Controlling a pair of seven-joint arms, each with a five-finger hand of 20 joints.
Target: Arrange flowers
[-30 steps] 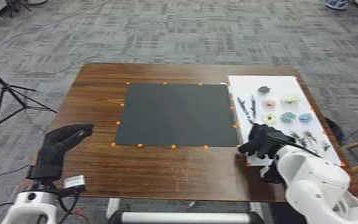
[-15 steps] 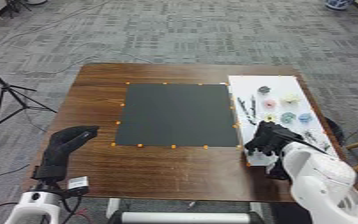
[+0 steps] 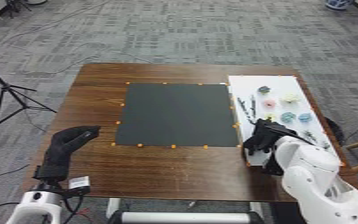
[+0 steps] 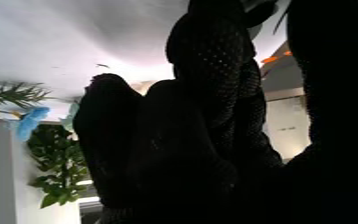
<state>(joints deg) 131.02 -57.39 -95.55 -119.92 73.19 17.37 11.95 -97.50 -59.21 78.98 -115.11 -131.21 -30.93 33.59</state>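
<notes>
Flowers [image 3: 288, 117] lie beyond the right hand [image 3: 268, 134], presumably spaced for separate picking; its grip cannot be determined.

Mat [image 3: 175, 115] near bench [image 3: 158, 172] middle, sheet [image 3: 245, 84] just right of it. On the sheet: flowers [image 3: 290, 98], sticks [image 3: 254, 106] left of those, sprigs [image 3: 310, 136] on the side nearer the robot. Tripod [image 3: 7, 87] on the floor [image 3: 184, 35], left of the bench.
</notes>
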